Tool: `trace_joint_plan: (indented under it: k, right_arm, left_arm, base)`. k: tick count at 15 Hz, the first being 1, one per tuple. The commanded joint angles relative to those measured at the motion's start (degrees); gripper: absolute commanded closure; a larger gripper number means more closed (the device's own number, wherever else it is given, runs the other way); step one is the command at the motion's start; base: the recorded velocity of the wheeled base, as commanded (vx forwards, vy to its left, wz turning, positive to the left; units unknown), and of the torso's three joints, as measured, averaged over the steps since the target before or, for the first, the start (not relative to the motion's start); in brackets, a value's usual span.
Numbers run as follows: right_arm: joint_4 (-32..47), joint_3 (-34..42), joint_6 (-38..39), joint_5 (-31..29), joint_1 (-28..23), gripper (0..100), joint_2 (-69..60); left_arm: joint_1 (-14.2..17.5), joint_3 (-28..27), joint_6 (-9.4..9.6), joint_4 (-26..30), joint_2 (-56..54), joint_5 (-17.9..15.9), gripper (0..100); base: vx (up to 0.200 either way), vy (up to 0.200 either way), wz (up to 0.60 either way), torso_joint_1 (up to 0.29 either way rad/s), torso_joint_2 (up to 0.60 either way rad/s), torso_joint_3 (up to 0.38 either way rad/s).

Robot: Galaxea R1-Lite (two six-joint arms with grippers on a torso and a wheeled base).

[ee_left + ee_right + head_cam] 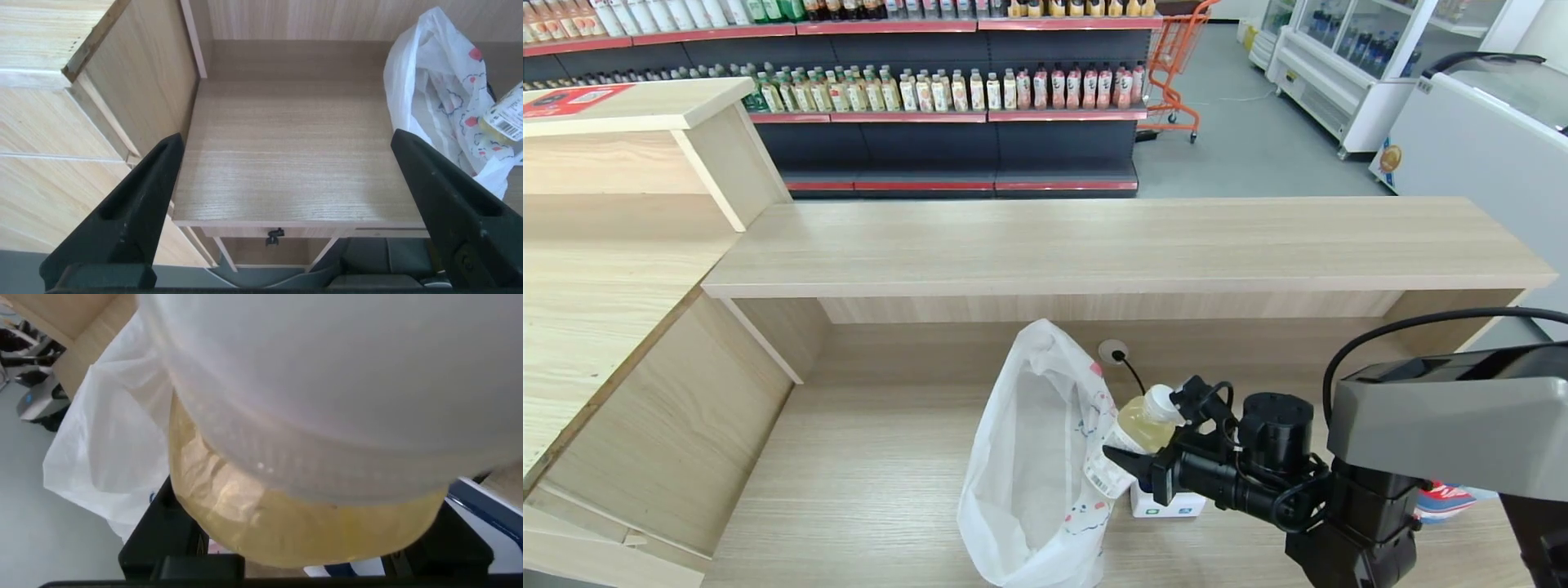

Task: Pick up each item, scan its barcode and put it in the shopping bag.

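Note:
My right gripper (1145, 431) is shut on a bottle (1142, 425) of pale yellow drink with a white cap, held tilted beside the rim of the white plastic shopping bag (1029, 457). In the right wrist view the bottle (310, 457) sits very close to the camera, with the bag (106, 441) behind it. The bottle's barcode label (507, 114) touches the bag (433, 82) in the left wrist view. My left gripper (286, 204) hangs open and empty over the lower desk, to the left of the bag.
A small white box (1168, 502) sits on the desk under the right gripper. A cable runs from a round hole (1112, 351) in the desk behind the bag. The raised counter (1127, 245) overhangs the back, and a wooden side panel (662, 425) closes the left.

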Motion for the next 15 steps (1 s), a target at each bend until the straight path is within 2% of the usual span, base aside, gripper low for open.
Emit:
trace_joint_plan:
  k: [1,8,15]
  right_arm:
    - [0.0,-0.7,0.1,0.7,-0.1,100,1.0]
    - [0.0,-6.9,4.6,8.7,-4.1,100,-1.9]
    - [0.0,-8.8,4.8,23.1,-5.8,100,0.6]
  left_arm:
    - [0.0,0.0,0.02,0.0,0.0,0.0,0]
    - [0.0,0.0,0.02,0.0,0.0,0.0,0]
    - [0.0,0.0,0.02,0.0,0.0,0.0,0]
  base:
    - [0.000,0.000,0.00,0.000,0.00,0.000]
    - [0.000,0.000,0.00,0.000,0.00,0.000]
    - [0.000,0.000,0.00,0.000,0.00,0.000]
